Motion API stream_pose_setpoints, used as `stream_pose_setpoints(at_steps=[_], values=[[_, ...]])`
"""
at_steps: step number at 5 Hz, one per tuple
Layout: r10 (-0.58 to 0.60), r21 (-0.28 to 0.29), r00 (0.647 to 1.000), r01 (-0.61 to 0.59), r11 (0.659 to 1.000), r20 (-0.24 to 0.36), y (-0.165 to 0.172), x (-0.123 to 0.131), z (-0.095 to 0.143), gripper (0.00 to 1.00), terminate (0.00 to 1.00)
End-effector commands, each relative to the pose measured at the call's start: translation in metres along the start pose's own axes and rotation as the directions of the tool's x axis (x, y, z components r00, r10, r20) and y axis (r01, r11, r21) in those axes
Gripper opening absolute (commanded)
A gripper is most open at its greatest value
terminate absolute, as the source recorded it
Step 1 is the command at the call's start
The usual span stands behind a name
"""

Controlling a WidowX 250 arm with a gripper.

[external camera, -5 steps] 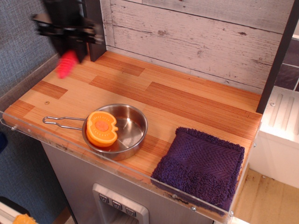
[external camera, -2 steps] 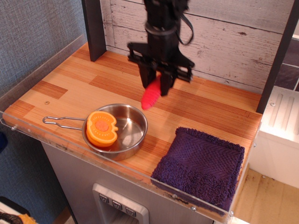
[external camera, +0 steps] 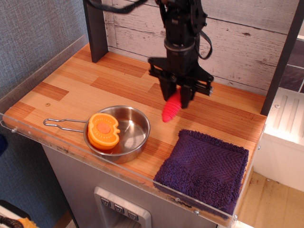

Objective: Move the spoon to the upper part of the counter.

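My gripper [external camera: 177, 94] hangs over the right middle of the wooden counter [external camera: 71, 90], in front of the plank wall. It is shut on the spoon, whose ribbed red end [external camera: 171, 109] points down and left below the fingers, its tip just above or at the counter surface. The spoon's upper end is hidden between the fingers.
A steel pan [external camera: 128, 135] with a thin wire handle [external camera: 61, 124] holds an orange toy fruit half [external camera: 103, 130] at the front left. A purple towel [external camera: 205, 168] lies at the front right. A dark post [external camera: 96, 28] stands at the back left, another [external camera: 282, 57] at the right.
My gripper has carried the spoon from the far back left corner rightward across the counter to the right middle, and has come a little lower.
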State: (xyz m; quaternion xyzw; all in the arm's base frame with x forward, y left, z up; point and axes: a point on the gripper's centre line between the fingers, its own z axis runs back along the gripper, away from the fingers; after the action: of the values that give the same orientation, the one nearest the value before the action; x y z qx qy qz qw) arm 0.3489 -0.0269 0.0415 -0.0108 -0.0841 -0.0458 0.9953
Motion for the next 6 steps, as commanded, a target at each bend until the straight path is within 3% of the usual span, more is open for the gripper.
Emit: stream_pose_setpoints(at_steps=[1, 2, 3, 4, 5, 6], values=[[-0.075, -0.024, 0.992, 0.078, 0.997, 0.099, 0.009, 0.017, -0.003, 0.0, 0.0], [-0.032, -0.02, 0.997, 0.034, 0.999, 0.064, 0.007, 0.013, -0.014, 0.0, 0.0], [-0.014, -0.01, 0.999, 0.014, 1.0, 0.031, 0.006, 0.007, -0.019, 1.0, 0.0], [-0.021, 0.001, 0.999, 0.021, 1.0, 0.036, 0.003, 0.003, -0.009, 1.0, 0.0], [-0.051, 0.007, 0.994, 0.05, 0.999, 0.102, 0.007, 0.0, 0.029, 1.0, 0.0], [-0.134, 0.061, 0.982, 0.127, 0.99, 0.132, 0.021, -0.023, 0.068, 1.0, 0.0]])
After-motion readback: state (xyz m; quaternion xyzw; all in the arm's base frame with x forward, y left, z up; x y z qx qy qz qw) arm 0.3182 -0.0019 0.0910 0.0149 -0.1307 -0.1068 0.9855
